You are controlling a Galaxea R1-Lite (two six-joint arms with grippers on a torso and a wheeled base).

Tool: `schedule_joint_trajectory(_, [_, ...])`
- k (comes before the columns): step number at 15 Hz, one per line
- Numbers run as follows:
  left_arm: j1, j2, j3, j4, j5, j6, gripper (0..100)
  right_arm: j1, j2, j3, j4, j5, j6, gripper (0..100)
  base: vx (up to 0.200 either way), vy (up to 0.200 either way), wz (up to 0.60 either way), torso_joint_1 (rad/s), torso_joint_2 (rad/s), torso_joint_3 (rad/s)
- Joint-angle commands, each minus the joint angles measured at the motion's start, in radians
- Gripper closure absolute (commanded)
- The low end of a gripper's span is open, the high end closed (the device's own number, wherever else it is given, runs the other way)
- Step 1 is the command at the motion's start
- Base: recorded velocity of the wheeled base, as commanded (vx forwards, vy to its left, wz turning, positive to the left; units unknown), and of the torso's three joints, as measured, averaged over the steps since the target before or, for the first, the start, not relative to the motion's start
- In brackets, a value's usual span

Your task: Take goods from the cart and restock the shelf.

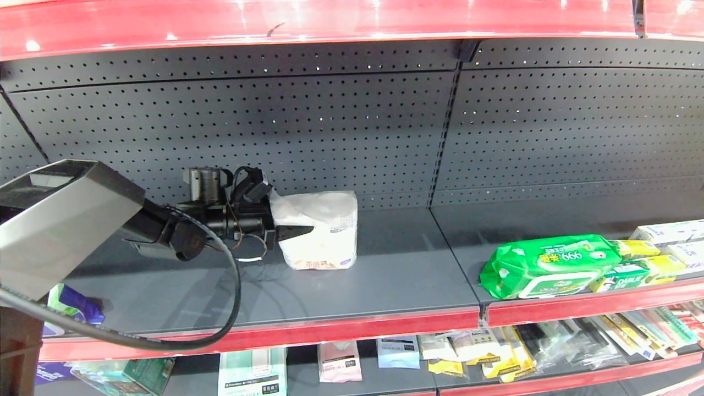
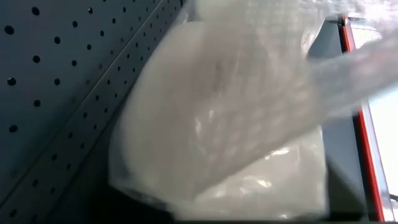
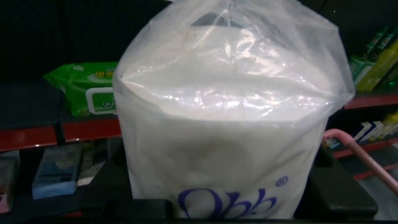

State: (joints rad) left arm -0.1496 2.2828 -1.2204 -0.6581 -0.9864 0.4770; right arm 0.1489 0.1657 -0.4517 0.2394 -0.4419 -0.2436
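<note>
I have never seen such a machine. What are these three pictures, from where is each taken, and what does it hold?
It is a two-armed robot restocking a shop shelf. The wide picture comes from its head camera; the other two from cameras on its wrists. The left end effector grips a white paper roll pack standing on the shelf, apart from a green wipes pack. The right end effector seems to hold a second white pack close to its camera.
</note>
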Motion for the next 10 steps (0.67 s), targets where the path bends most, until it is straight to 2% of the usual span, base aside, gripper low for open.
schedule_joint_trajectory(1, [0.001, -0.006, 0.004, 0.002, 0.002, 0.0, 100, 0.0, 0.001, -0.001, 0.0, 0.0, 0.0, 100, 0.0, 0.0, 0.0, 0.0, 0.0, 0.0])
schedule_joint_trajectory(3, [0.002, -0.028, 0.024, 0.005, 0.0, -0.003, 100, 0.001, 0.001, -0.001, 0.0, 0.0, 0.0, 100, 0.0, 0.0, 0.0, 0.0, 0.0, 0.0])
schedule_joint_trajectory(5, [0.005, -0.085, 0.091, 0.005, 0.0, -0.02, 100, 0.001, 0.003, 0.001, 0.0, 0.0, 0.0, 100, 0.0, 0.0, 0.0, 0.0, 0.0, 0.0])
schedule_joint_trajectory(9, [0.038, -0.17, 0.199, 0.0, -0.049, -0.018, 100, 0.0, 0.001, 0.001, 0.0, 0.0, 0.0, 100, 0.0, 0.0, 0.0, 0.0, 0.0, 0.0])
schedule_joint_trajectory(10, [0.05, -0.207, 0.246, -0.002, -0.052, -0.008, 100, 0.0, 0.001, -0.001, 0.0, 0.0, 0.0, 100, 0.0, 0.0, 0.0, 0.0, 0.0, 0.0])
